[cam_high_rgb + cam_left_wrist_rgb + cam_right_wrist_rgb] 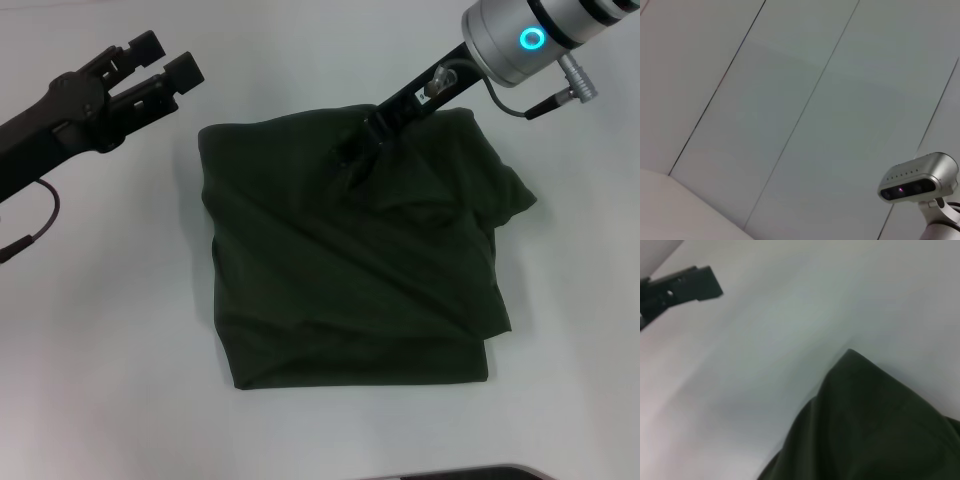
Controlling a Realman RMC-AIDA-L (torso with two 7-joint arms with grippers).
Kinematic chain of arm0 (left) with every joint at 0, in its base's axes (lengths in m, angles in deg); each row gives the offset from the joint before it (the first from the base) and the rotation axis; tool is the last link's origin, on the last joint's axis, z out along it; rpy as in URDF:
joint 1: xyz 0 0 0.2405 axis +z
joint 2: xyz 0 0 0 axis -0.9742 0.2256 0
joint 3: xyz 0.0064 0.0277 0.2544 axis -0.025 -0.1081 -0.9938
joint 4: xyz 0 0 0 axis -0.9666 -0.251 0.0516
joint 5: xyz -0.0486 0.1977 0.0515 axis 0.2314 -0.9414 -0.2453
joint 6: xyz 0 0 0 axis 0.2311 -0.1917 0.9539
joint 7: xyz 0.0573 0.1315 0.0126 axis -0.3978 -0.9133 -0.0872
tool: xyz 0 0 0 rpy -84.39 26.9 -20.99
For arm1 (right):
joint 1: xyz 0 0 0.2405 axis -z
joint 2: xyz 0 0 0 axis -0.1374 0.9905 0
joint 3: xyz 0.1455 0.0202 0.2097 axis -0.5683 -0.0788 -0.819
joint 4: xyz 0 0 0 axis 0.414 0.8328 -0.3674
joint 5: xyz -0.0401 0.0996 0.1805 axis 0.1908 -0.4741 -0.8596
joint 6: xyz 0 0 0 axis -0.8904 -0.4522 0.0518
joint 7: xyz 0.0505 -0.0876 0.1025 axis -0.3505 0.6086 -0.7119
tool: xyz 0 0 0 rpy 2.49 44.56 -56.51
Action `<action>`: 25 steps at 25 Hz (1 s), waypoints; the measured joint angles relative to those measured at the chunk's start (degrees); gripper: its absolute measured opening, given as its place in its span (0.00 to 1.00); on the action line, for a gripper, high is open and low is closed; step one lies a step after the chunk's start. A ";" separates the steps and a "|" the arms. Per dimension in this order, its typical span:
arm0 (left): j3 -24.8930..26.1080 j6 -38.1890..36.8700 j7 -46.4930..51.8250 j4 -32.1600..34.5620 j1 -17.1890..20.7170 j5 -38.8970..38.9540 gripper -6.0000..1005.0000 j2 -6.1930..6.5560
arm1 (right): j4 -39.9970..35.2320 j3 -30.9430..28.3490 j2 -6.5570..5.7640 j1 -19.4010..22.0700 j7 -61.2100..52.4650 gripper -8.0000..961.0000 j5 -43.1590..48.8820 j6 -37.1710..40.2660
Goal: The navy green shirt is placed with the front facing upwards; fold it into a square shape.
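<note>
Shirt [340, 280]: dark olive, folded to a rough square, lies mid-desk; no lettering shows. Creases run diagonally from 11 to 5 o'clock. A loose flap sticks out at the 3 o'clock edge; the 5 o'clock corner is doubled over.

Desk [110, 350]: plain white, carries the shirt.

Right claw [362, 145]: reaches in from 1 o'clock, tips down on the shirt's 12 o'clock edge. Black fingers merge with the dark cloth; cannot tell whether they are parted or pinching fabric. Silver wrist with a lit cyan ring [531, 39] sits above, off the cloth.

Left claw [165, 62]: at 10 o'clock, off the shirt, well apart from its corner, above bare desk. Fingers spread, nothing between them.

Right wrist view: a corner of the shirt [865, 425] on the desk, with the left claw [687, 285] far off.

Left wrist view: aimed up at pale panels [800, 100] with dark seams; the head camera [917, 179] shows at one corner. No shirt there.
</note>
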 joint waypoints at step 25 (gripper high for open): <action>2.02 3.85 -0.14 2.95 2.98 -0.51 0.91 0.35 | 8.14 6.62 -0.14 -4.15 -0.95 0.54 2.09 -6.40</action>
